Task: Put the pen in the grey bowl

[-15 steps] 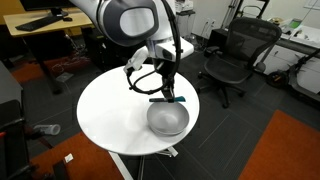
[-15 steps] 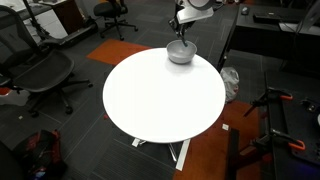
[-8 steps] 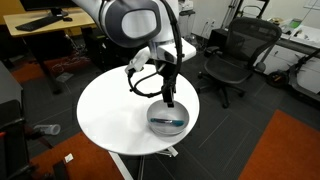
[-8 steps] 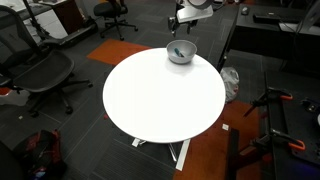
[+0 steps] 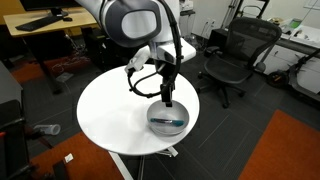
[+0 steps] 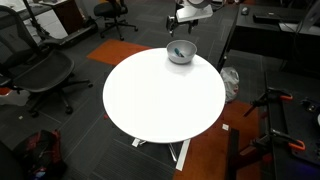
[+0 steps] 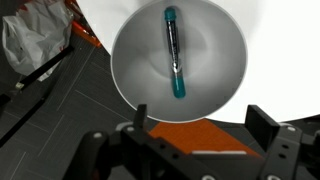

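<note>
The dark pen (image 7: 175, 52) with its teal end lies loose inside the grey bowl (image 7: 225, 85), running across the bowl's bottom. In both exterior views the pen (image 5: 171, 122) (image 6: 180, 53) rests in the bowl (image 5: 155, 124) (image 6: 187, 57), which stands near the edge of the round white table (image 5: 110, 115). My gripper (image 7: 200, 128) hangs straight above the bowl, open, its two fingers (image 7: 268, 122) wide apart with nothing between them. An exterior view shows the gripper (image 5: 166, 100) just above the bowl's rim.
Black office chairs (image 5: 235, 55) (image 6: 45, 75) stand around the table. The floor carries dark and orange carpet (image 5: 285, 150). A white plastic bag (image 7: 35, 40) lies on the floor beside the table. The bowl sits close to the table's edge (image 6: 200, 62).
A second ago my gripper held the pen above the bowl. The jaws have opened and the pen has dropped into the bowl; the gripper stays above it.
</note>
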`<action>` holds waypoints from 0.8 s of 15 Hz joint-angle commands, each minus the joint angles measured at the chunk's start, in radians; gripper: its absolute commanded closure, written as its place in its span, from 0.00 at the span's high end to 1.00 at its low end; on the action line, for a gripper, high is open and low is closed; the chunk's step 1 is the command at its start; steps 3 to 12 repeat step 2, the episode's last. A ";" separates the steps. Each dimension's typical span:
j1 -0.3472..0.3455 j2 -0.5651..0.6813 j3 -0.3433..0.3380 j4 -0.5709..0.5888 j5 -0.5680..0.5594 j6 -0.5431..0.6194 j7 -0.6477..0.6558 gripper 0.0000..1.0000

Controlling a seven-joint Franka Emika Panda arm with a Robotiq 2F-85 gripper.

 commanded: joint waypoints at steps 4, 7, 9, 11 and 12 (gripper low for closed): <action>0.003 0.002 -0.005 0.005 0.012 -0.005 -0.015 1.00; 0.003 0.002 -0.005 0.005 0.012 -0.005 -0.015 1.00; 0.003 0.002 -0.005 0.005 0.012 -0.005 -0.015 1.00; 0.003 0.002 -0.005 0.005 0.012 -0.005 -0.015 1.00; 0.003 0.002 -0.005 0.005 0.012 -0.005 -0.015 1.00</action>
